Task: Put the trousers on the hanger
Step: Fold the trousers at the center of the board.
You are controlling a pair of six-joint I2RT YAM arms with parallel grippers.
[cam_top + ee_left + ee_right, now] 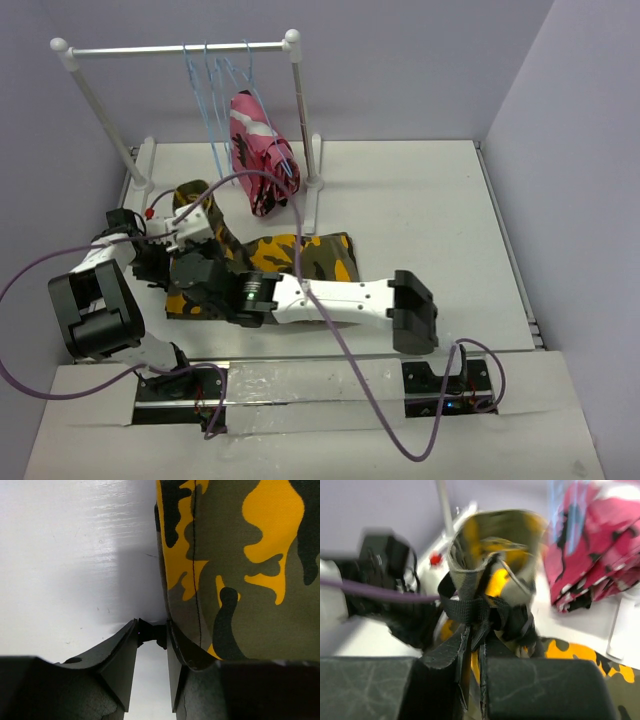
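Note:
The camouflage trousers point(310, 255) lie on the table left of centre, and one end is bunched and raised point(490, 545). My right gripper point(205, 275) reaches in from the right and is shut point(477, 635) on a black webbing strap and cloth of that raised end. My left gripper point(158, 265) hovers low at the trousers' left edge. Its jaws point(152, 630) stand a narrow gap apart with white table showing between them. The trousers' hem point(250, 555) lies over the outside of its right finger. A small dark scrap spans the fingertips. Several light-blue hangers point(215, 90) hang on the rail.
The white rail stand point(175, 47) is at the back, its feet on the table. A pink camouflage garment point(258, 150) hangs from it, also seen at the right wrist view's right point(600, 545). Purple cables loop over both arms. Walls close in the left, back and right sides.

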